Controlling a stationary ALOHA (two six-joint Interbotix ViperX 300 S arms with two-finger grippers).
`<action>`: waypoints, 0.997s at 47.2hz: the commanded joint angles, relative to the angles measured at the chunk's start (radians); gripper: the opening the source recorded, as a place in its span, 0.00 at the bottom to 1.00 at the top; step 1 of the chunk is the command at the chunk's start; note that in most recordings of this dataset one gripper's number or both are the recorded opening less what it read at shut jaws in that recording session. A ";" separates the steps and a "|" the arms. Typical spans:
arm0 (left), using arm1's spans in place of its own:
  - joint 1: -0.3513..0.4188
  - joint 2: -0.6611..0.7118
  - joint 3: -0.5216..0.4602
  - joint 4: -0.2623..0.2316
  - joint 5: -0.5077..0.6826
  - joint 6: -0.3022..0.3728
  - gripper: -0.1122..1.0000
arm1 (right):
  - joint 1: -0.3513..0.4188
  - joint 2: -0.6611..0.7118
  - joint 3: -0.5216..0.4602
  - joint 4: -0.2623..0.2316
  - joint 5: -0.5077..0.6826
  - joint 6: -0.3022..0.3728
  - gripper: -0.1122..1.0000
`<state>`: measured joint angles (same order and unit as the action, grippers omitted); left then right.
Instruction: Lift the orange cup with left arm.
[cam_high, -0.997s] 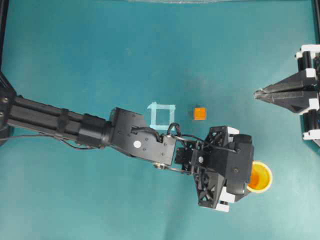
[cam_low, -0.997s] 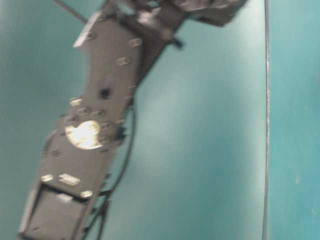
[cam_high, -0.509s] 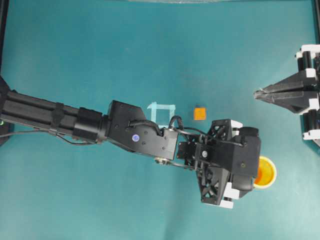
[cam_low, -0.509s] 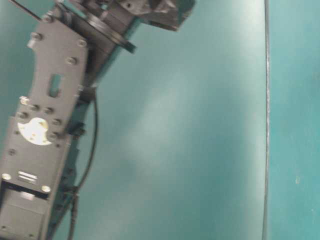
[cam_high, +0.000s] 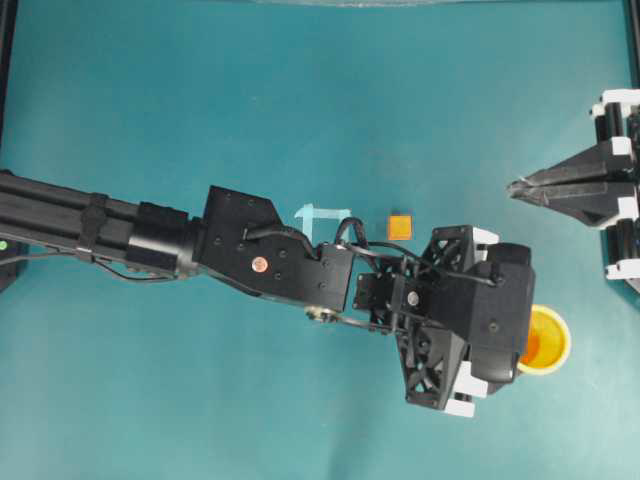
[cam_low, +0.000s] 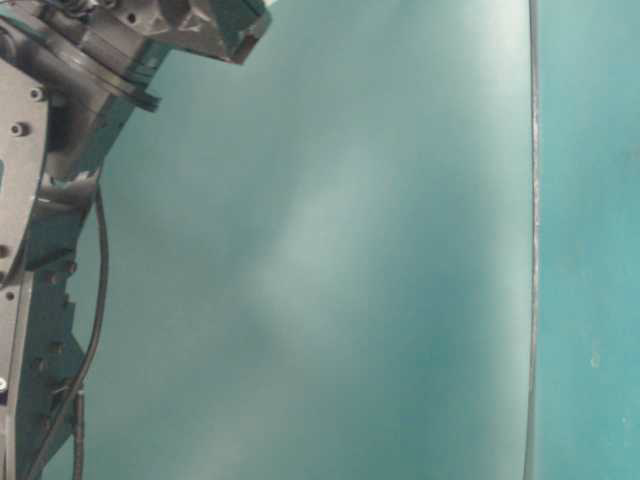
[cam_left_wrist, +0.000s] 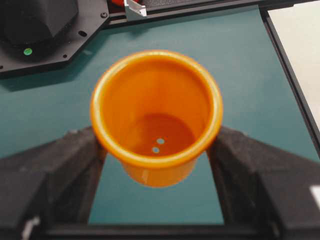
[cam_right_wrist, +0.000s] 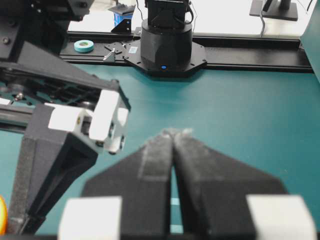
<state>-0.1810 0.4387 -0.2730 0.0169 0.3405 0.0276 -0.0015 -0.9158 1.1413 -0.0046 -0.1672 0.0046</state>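
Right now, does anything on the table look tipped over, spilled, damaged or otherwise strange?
Nothing stands out. The orange cup is held upright and empty in the air between the fingers of the left gripper. The small orange cube lies flat.

The left tool (cam_high: 500, 335) holds up the orange cup (cam_high: 545, 340), its fingers (cam_left_wrist: 75, 165) standing wide, one on each side of the cup wall. A small orange cube (cam_high: 400, 227) sits just beside the left arm (cam_high: 270, 265), next to a taped square (cam_high: 322, 215). The right tool (cam_high: 520, 187), tips together, points in from the right edge, well apart from the cup. The teal counter (cam_high: 300, 90) lies open above and below the arm.
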 joint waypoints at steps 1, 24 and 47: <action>0.002 -0.055 -0.041 0.003 0.002 0.000 0.68 | 0.000 0.002 -0.034 0.002 0.003 0.000 0.10; -0.006 -0.060 -0.071 0.003 0.041 0.005 0.68 | 0.000 0.002 -0.037 0.003 0.006 0.000 0.10; -0.006 -0.061 -0.069 0.003 0.043 0.005 0.68 | -0.002 0.003 -0.037 0.002 0.006 0.000 0.10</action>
<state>-0.1841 0.4387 -0.3129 0.0169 0.3881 0.0307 -0.0015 -0.9173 1.1382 -0.0031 -0.1565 0.0046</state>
